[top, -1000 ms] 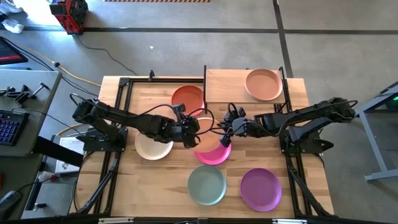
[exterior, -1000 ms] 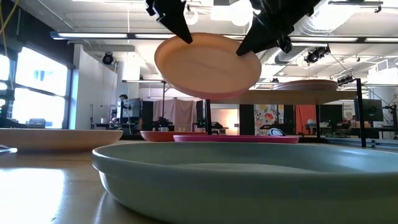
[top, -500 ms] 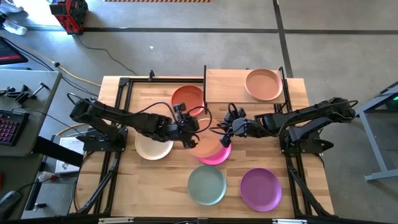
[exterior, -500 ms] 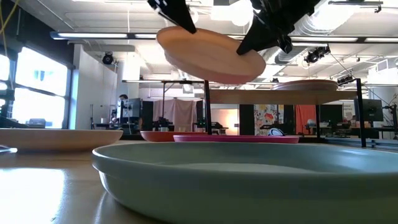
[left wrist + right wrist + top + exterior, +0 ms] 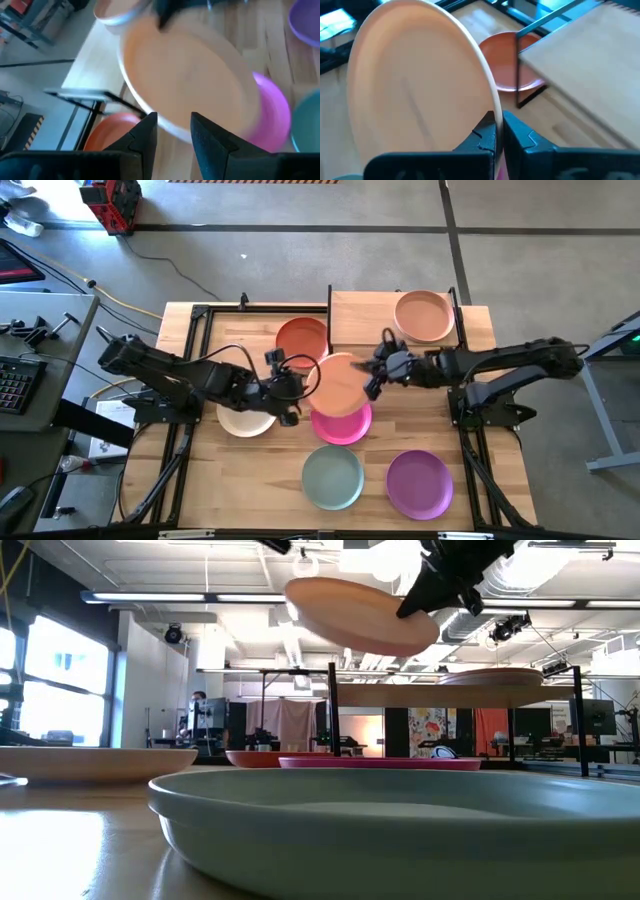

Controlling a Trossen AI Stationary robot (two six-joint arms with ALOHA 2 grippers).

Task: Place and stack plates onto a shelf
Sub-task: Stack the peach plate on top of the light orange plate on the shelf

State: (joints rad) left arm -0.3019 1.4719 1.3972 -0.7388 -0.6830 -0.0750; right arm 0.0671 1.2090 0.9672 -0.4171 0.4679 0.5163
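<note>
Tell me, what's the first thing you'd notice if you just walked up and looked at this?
A peach plate hangs in the air above the middle of the table, pinched at its rim by the right end effector, just over a magenta plate. The left end effector sits open beside it, not holding it. At the far side, a raised shelf already carries another peach plate.

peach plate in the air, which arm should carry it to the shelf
Right. The right gripper is clamped on the peach plate's rim, next to the shelf. The left gripper is open, off the plate, on the far side.
</note>
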